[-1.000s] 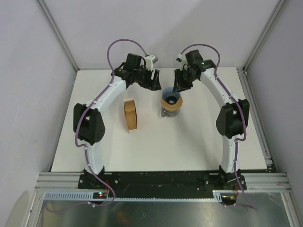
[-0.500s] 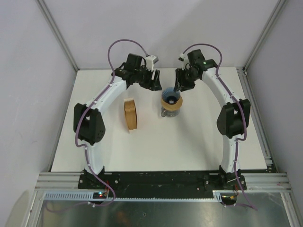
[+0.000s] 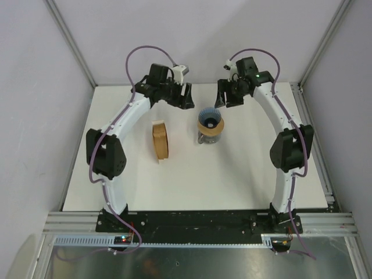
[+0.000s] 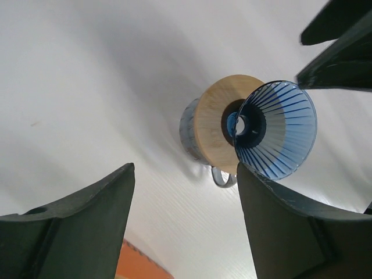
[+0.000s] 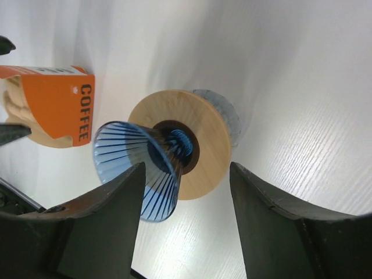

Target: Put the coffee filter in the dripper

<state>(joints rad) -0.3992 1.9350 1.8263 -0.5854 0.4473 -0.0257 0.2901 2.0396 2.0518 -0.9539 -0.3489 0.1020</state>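
The blue ribbed dripper [image 3: 209, 119] sits in its tan wooden collar [image 3: 210, 127] on a grey glass jug [image 3: 207, 138] at the table's middle back. No paper shows inside the cone in the left wrist view [image 4: 276, 131] or the right wrist view [image 5: 136, 168]. No single loose coffee filter is in view. My left gripper [image 3: 186, 101] is open and empty, up and left of the dripper. My right gripper [image 3: 221, 100] is open and empty, up and right of it. Both sets of jaws stand wide apart [image 4: 186, 168] [image 5: 187, 165].
An upright stack of brown filters [image 3: 160, 139] in an orange band marked COFFEE [image 5: 61, 104] stands left of the jug. The jug's handle [image 4: 224, 177] shows in the left wrist view. The white table [image 3: 244, 174] ends at metal rails on the near side and right.
Both grippers have drawn back from the dripper toward the far wall. The right one has left the cone's rim. The dripper and the filter stack have not moved.
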